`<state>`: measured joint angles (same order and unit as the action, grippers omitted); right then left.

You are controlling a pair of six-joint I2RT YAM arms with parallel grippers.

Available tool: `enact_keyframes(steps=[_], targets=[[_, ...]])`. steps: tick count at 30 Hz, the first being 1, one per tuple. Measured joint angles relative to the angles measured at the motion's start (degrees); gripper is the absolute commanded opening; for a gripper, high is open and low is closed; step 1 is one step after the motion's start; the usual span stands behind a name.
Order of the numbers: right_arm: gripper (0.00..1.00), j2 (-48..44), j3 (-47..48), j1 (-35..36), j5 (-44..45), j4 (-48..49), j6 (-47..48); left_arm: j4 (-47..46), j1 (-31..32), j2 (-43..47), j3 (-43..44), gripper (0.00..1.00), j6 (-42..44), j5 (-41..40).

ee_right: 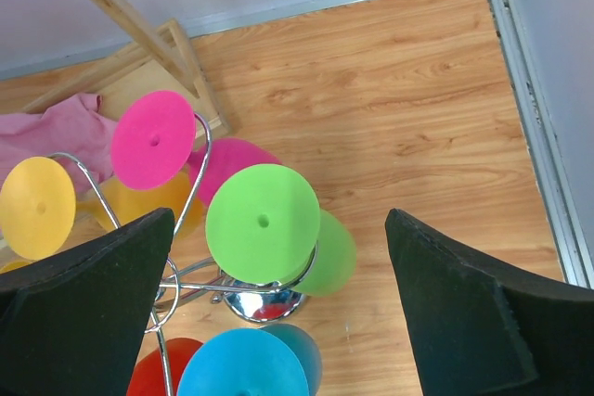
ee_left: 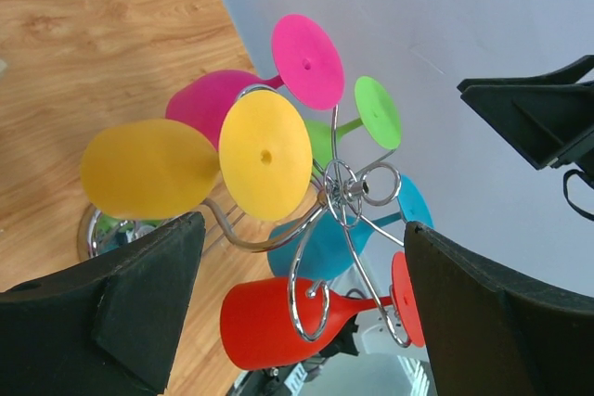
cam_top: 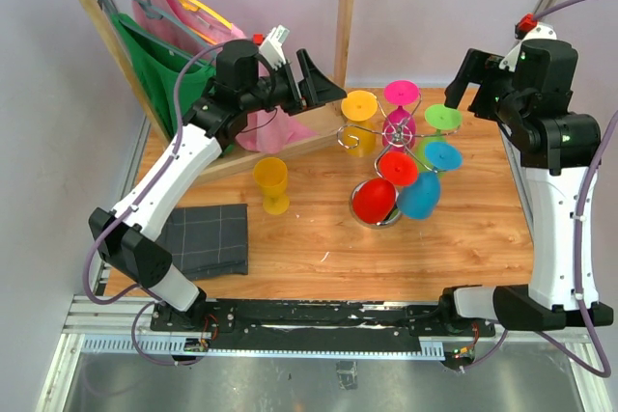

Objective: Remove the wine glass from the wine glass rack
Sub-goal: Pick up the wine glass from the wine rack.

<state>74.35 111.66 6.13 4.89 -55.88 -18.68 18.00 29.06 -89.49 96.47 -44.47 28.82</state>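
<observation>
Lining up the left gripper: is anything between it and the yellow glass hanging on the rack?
Nothing visible. The open left gripper faces the hanging yellow glass across bare air; the pink glass hangs beside it on the rack.

top view looks down from behind; both wrist views closely face the same wine glass rack [ee_left: 345,187].
</observation>
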Motion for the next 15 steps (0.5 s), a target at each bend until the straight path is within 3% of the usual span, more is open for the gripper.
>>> enact_keyframes(steps=[15], targets=[[0.98,0.57,0.00,-1.03,-5.20,0.35,0.04,-4.68,-0.07,-1.31,-4.96,0.91,-9.97,3.39]])
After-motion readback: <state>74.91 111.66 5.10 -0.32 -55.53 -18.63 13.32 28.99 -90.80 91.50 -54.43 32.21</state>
